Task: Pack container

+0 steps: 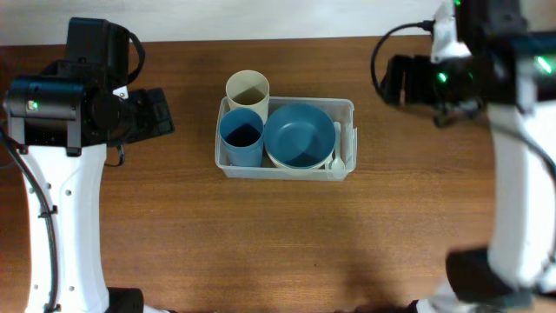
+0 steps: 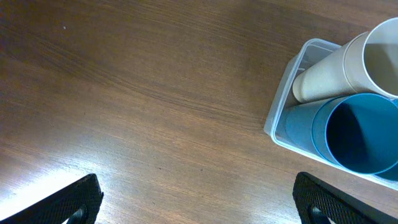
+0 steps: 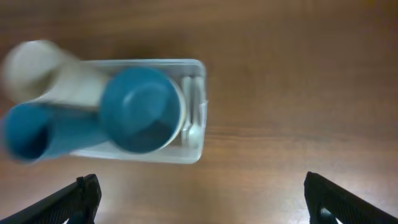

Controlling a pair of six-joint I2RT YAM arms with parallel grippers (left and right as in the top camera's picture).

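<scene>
The clear plastic container point(image 1: 278, 172) stands at the table's centre. Inside it are a cream cup point(image 1: 248, 89), a blue cup point(image 1: 241, 135), a blue bowl point(image 1: 300, 135) nested in a cream bowl, and a white spoon point(image 1: 339, 153) along the right wall. My left gripper point(image 1: 155, 113) is left of the container and apart from it. In the left wrist view it point(image 2: 199, 205) is open over bare wood, with the container point(image 2: 280, 118) at the right. My right gripper point(image 1: 393, 78) is right of the container. It point(image 3: 202, 199) is open and empty, the container point(image 3: 193, 152) ahead of it.
Brown wooden table point(image 1: 287, 243) all round the container. The white arm bases stand at the left edge point(image 1: 61, 226) and the right edge point(image 1: 521, 217). The right wrist view is motion-blurred.
</scene>
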